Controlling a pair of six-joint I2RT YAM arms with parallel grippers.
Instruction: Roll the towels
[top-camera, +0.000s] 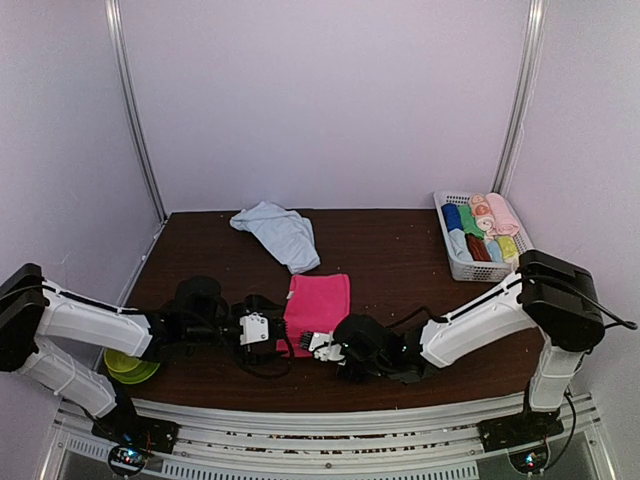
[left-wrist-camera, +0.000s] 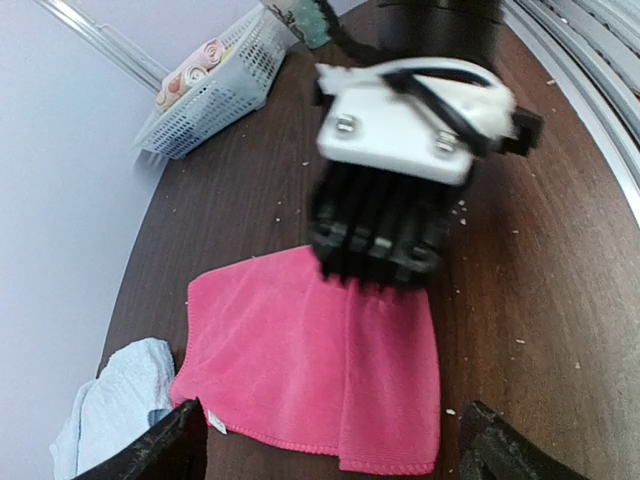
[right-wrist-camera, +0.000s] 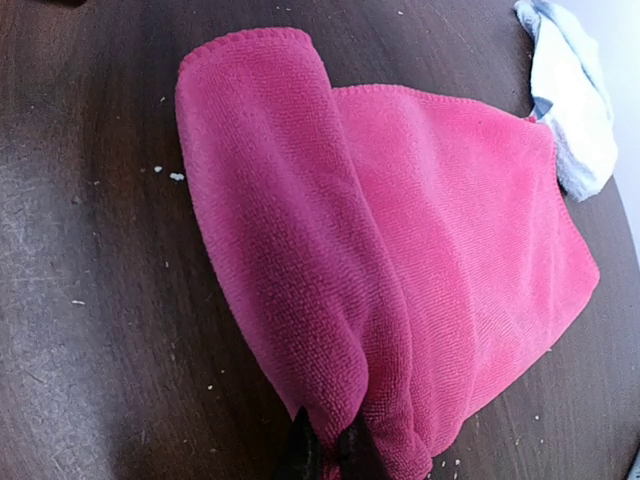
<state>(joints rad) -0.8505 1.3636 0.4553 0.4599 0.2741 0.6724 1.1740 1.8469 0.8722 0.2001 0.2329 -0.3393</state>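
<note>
One pink towel, one blue towel

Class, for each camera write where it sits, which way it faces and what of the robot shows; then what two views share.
Top external: above and behind the robot, looking down on the table; left arm and right arm show.
Left wrist: on its arm, facing right over the pink towel at the right end effector; open left end effector at bottom.
Right wrist: on its arm, facing left toward the blue towel; its fingers pinch the pink towel.
Shared: both wrists see both towels.
</note>
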